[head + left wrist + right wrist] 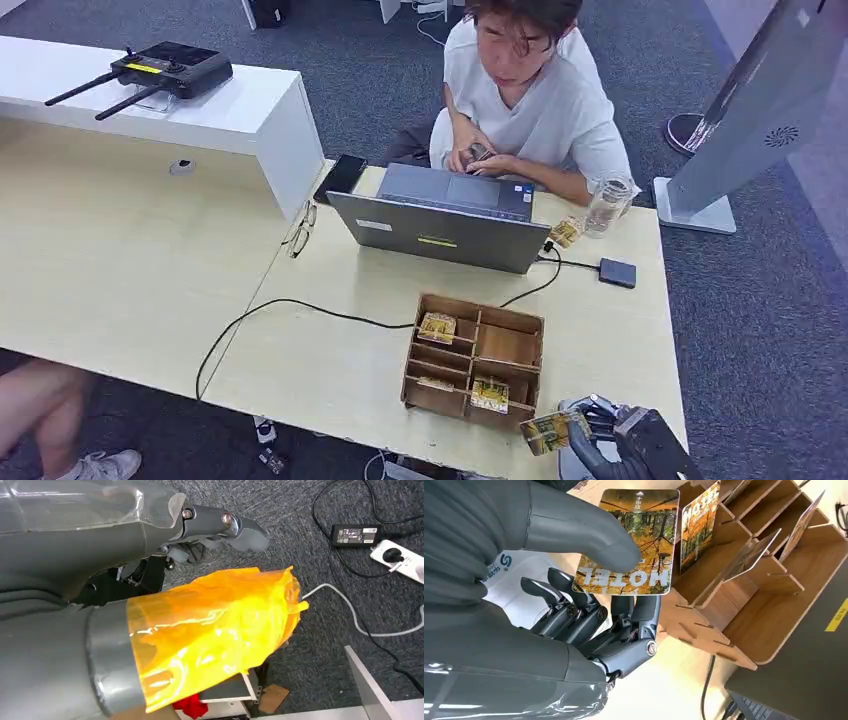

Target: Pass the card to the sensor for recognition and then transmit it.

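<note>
My right hand (612, 442) hovers over the table's near right corner. It pinches a hotel card (553, 430) printed with an autumn forest. In the right wrist view the thumb (589, 537) presses on top of the card (644, 530) and the dark fingers (636, 612) lie under it. The card is held level, just in front of the wooden organizer box (505, 345). A small dark square sensor (617, 272) lies flat at the table's right side, cabled to the laptop (440, 230). My left hand (220, 525) hangs over the carpet, holding nothing, with orange film (215, 630) wrapped beside it.
More cards (698, 527) stand in the box's compartments (769, 585). A person (530, 90) sits behind the laptop, with a clear bottle (607, 205) beside them. A black cable (290, 305) crosses the table. Glasses (300, 228) and a phone (342, 175) lie at the left. A white object (519, 597) sits under my right hand.
</note>
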You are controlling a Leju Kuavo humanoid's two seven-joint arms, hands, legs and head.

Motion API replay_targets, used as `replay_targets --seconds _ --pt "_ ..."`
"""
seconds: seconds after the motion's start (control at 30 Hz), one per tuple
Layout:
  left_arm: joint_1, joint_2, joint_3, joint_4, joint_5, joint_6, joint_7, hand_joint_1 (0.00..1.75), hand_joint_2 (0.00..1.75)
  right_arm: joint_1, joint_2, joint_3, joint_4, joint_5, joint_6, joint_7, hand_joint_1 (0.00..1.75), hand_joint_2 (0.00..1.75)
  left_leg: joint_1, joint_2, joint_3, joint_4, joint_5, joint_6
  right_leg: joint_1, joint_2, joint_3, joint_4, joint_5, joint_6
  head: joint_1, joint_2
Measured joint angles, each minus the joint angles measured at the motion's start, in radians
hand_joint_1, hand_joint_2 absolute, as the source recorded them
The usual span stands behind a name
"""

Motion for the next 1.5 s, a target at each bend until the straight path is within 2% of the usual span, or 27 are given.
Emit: replay_targets --seconds 0.7,1.27,1.5 --pt "0.000 0.000 0.000 0.000 -0.002 0.005 0.013 0.00 0.00 0.000 -0.007 0.000 0.012 0.028 -0.037 0.051 1.75 1.75 0.000 0.000 0.000 0.000 0.000 0.000 0.000 0.000 0.000 0.000 0.000 0.000 0.000 0.000" --pt "0.000 0.000 0.000 0.000 -0.008 0.002 0.018 0.00 0.00 0.000 -0.007 -0.005 0.063 0.030 -0.052 0.056 1.75 1.75 0.000 0.000 0.000 0.000 0.000 0.000 0.000 0.000 0.000 0.000 0.000 0.000 0.000 0.000" --pt "0.000 0.000 0.000 0.000 -0.008 0.001 0.019 0.00 0.00 0.000 -0.007 -0.014 0.080 0.042 -0.079 0.069 1.75 1.75 0.000 0.000 0.000 0.000 0.000 0.000 0.000 0.000 0.000 0.000 0.000 0.000 0.000 0.000"
